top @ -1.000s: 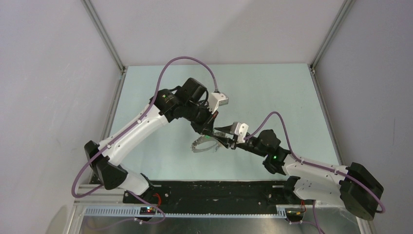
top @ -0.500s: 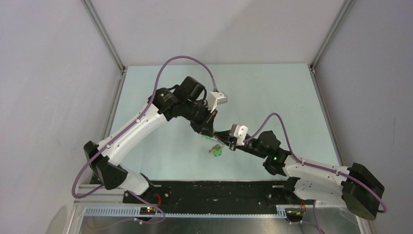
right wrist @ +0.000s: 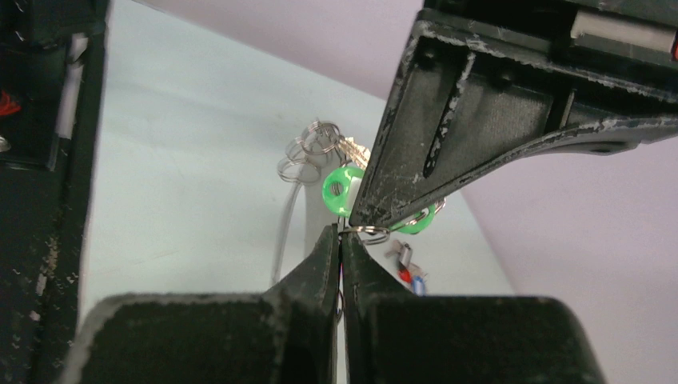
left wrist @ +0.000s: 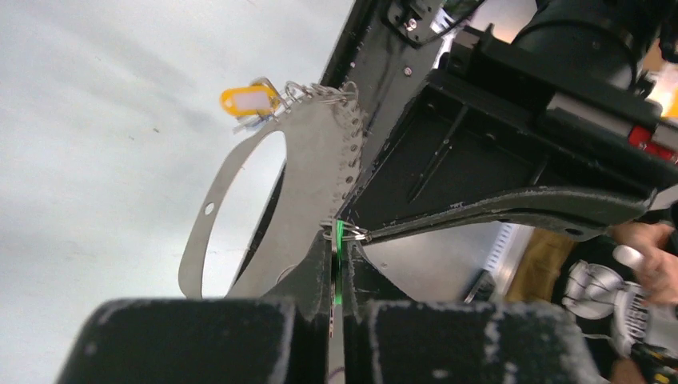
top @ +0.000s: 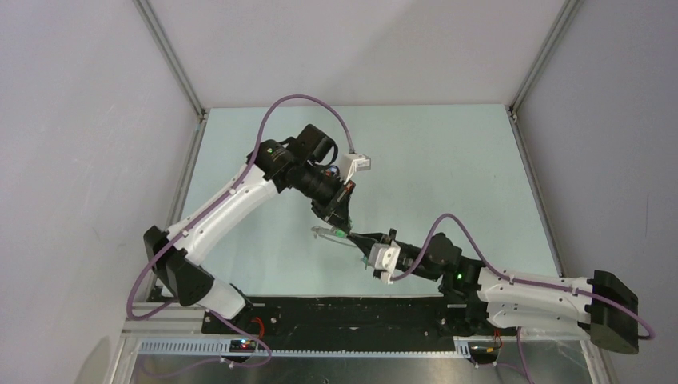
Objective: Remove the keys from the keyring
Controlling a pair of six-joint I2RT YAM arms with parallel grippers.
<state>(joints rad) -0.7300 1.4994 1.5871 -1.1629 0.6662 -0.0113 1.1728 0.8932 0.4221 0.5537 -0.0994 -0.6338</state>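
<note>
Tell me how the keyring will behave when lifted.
The keyring looks like thin flat metal, so it is probably stiff and light. Its small rings and yellow tag hang loosely, so they would likely swing and shift the balance.

Yellow key tag point(left wrist: 250, 100): white insert, no writing I can make out.
Green key tag point(right wrist: 342, 189): plain plastic, no lettering.
Left arm point(top: 228, 204) and right arm point(top: 528, 292): no brand or number legible (too small on my top feed).
Shirt print point(left wrist: 604, 292): a pale graphic at the picture's edge, no words I can read.
</note>
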